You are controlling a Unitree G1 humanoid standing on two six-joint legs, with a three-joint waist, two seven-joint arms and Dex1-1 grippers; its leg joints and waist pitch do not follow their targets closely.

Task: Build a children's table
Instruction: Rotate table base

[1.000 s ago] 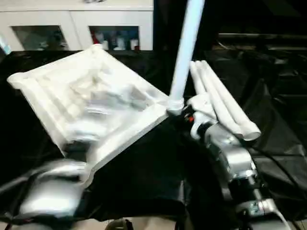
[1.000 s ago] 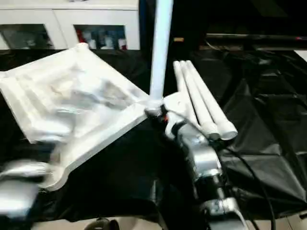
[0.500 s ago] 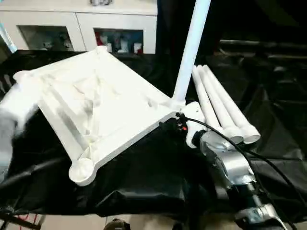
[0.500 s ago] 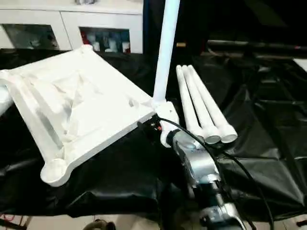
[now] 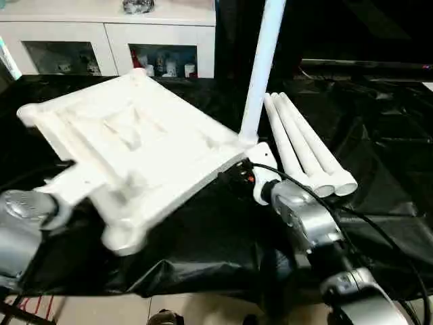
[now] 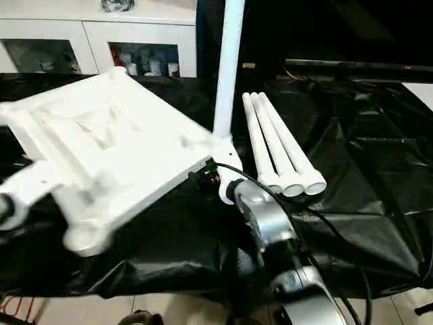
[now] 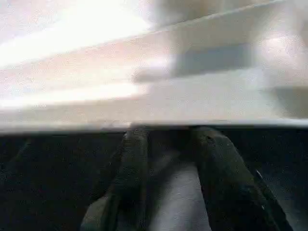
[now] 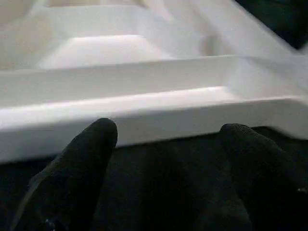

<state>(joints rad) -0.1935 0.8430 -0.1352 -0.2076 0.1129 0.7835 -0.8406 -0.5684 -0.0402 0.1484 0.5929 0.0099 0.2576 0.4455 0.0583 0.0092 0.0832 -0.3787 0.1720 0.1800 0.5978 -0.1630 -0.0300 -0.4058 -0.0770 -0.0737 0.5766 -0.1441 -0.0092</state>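
**Operator:** Report item count.

**Unit:** One table top (image 5: 142, 145), underside up, ribs exposed, lying on the black-covered surface (image 5: 379, 156). Four legs in total: one leg (image 5: 260, 64) stands upright in the top's corner socket nearest my right arm; three loose legs (image 5: 308, 145) lie side by side, touching one another, just beside that corner on my right. One white cabinet (image 5: 108, 40) with glass doors stands behind the surface.

**Operator:** Position of the top relative to each tool?

**Unit:** My right tool (image 8: 163, 139) sits just short of the top's near edge, by the corner that carries the upright leg. Its two black fingers (image 8: 82, 159) are spread wide, released, with nothing between them; the white rim runs across just beyond the fingertips. My left tool (image 7: 166, 139) is at the near-left edge of the top, next to the rounded corner socket (image 5: 122, 237). Its fingers stand partly apart, tips right up against the rim; I cannot tell whether they are grasping it.
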